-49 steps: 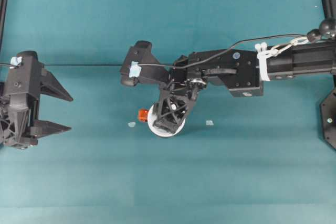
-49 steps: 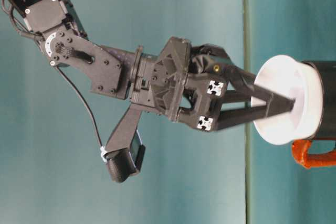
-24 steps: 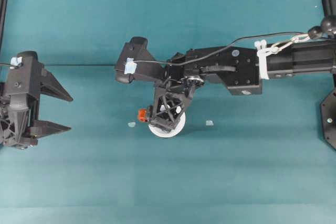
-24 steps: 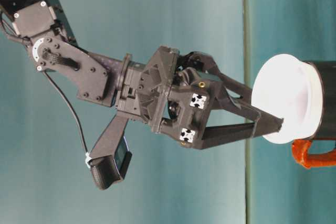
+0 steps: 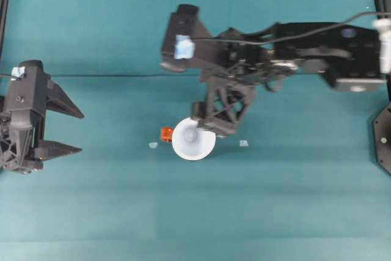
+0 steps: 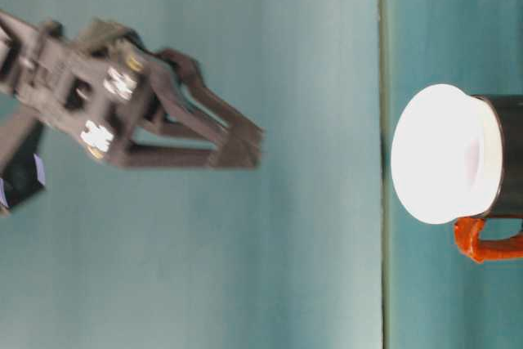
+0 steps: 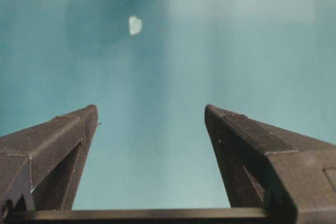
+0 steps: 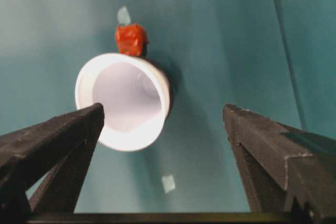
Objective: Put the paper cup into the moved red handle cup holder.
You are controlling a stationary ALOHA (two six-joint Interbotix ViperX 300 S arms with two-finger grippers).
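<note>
1. Sitting upright in the red handle cup holder [image 6: 508,157], the paper cup [image 5: 193,141] has its wide white rim flared out over the holder's black wall; rim is wider than the holder, so from overhead only the red-orange handle pokes out on the cup's left.
2. Table-level view: cup mouth faces up, black holder body below the rim, handle [image 6: 487,243] sticking out at the side, holder resting on the table.
3. Cup and holder sit near the middle of the teal table [image 5: 293,200].
4. Two small pale tape scraps on the cloth: one [image 5: 153,145] just left of the handle, one [image 5: 244,143] to the right of the cup, neither touching.
5. Right gripper [image 5: 208,125] hangs above the cup, well clear of it, fingers spread apart, nothing between them. Overhead, its fingertips overlap the cup's upper rim edge; table-level shows a clear air gap, gripper motion-blurred.
6. Right wrist view: looks down between the two spread fingers [image 8: 58,135] at the cup's white inside, handle beyond it.
7. Left gripper [image 5: 67,129] parked at the far left edge of the table, jaws apart, empty, well away from the cup.
8. Left wrist view: open fingers [image 7: 52,140] over bare cloth; handle and one scrap at top.
</note>
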